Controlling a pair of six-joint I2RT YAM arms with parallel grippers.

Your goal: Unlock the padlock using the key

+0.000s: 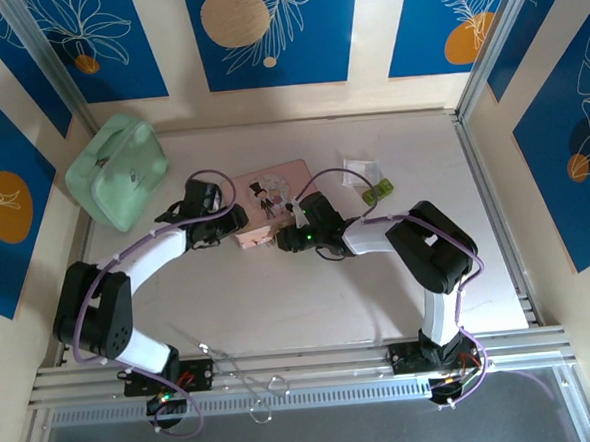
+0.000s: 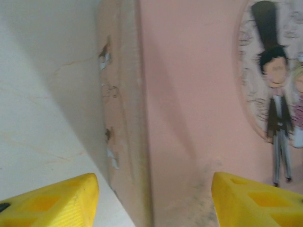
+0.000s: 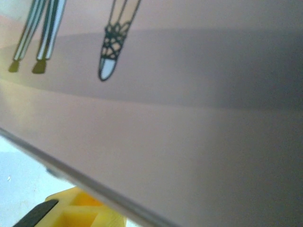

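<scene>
The pink tin box with a cartoon couple on its lid lies at the table's middle. My left gripper is at the box's left end; in the left wrist view it is open, its yellow fingers wide apart on either side of the box's edge. My right gripper is pressed close to the box's near right side. The right wrist view is mostly the pink lid, with one yellow finger below its rim. The padlock and the key are hidden.
A mint-green case sits at the back left. A small clear packet with a green piece lies right of the box. Bare tabletop stretches in front of the box, with metal rails along the near edge.
</scene>
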